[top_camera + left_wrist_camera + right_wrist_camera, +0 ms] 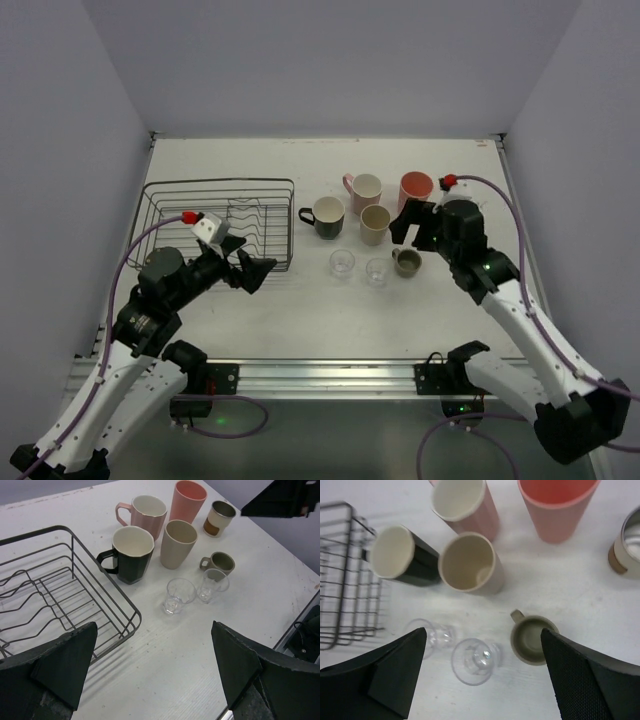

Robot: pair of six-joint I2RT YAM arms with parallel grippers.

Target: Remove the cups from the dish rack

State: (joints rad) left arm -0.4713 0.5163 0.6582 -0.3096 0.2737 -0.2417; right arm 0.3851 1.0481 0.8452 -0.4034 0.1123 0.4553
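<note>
The dish rack (220,222) sits on the left part of the white desk (300,310), and all 8 cups stand upright on the desk to its right, outside the wires.

In the far row are the pink mug (364,190) and the salmon tumbler (415,190). The metallic cup (220,518) stands just right of the tumbler, and the top view hides it behind the right arm. In the middle row, the black mug (327,216) with its cream inside stands nearest the rack, its handle turned toward the rack, and the beige cup (375,224) is beside it. The near row holds a clear glass (342,263), a second clear glass (376,270) close by it, and the olive mug (406,262) at the right end.

The left claw (255,272) hangs at the rack's near right corner, fingers spread wide and grasping nothing. The right claw (414,235) hovers above the olive mug, fingers also spread wide. In its wrist view the mug and the second glass lie on the desk between the finger tips, touched by neither.
</note>
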